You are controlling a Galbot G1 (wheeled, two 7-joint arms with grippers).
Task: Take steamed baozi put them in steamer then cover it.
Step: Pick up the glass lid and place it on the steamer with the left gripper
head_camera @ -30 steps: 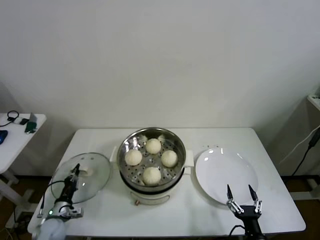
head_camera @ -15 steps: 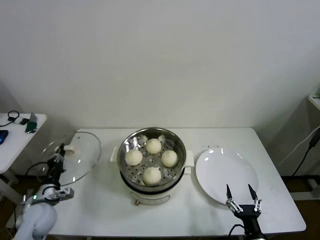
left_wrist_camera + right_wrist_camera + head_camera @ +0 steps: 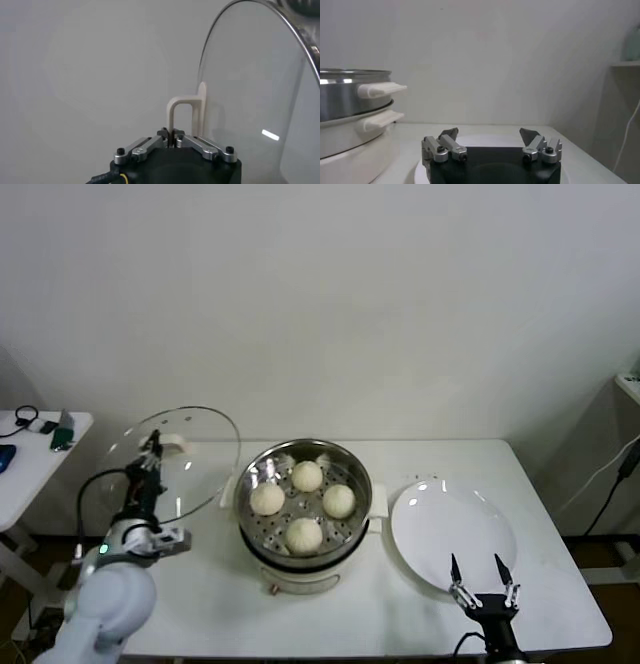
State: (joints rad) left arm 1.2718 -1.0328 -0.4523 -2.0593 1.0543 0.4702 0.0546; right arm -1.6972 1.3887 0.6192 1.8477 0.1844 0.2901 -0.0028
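Left fingers [image 3: 150, 452] pinch the cover [image 3: 190, 454] handle, cover tilted clear beside the steamer [image 3: 303, 502]; right fingers [image 3: 482, 576] spread empty

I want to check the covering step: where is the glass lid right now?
In the head view the glass lid is held tilted in the air by the left pincer, left of the steamer and not on it.

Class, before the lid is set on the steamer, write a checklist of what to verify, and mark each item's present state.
1. Four baozi inside the steamer: ok.
2. Left gripper shut on the cover's handle: ok.
3. Cover lifted off the table: ok.
4. Cover level and centred over the steamer: not ok, it is tilted and to the left.
5. Right gripper open, clear of the steamer, over the plate: ok.
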